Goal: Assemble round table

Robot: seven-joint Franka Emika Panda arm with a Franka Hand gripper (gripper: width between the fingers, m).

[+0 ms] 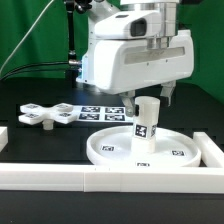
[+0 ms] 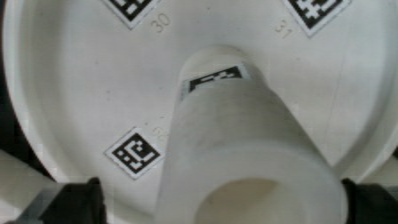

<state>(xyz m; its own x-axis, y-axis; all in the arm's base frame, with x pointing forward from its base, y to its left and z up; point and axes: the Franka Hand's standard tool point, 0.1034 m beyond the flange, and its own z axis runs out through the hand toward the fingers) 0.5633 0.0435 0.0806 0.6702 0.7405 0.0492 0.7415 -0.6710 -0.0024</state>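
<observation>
Black table (image 1: 45,140), seemingly plastic cylinder leg (image 1: 147,122)

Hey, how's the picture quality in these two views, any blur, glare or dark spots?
Wrist view: the leg swells wide and blurs toward the lens, the tags on the disc are fairly sharp, the fingers are dark, unfocused shapes. Exterior view: soft even light, no harsh shadows, the white arm close to washed out.
</observation>
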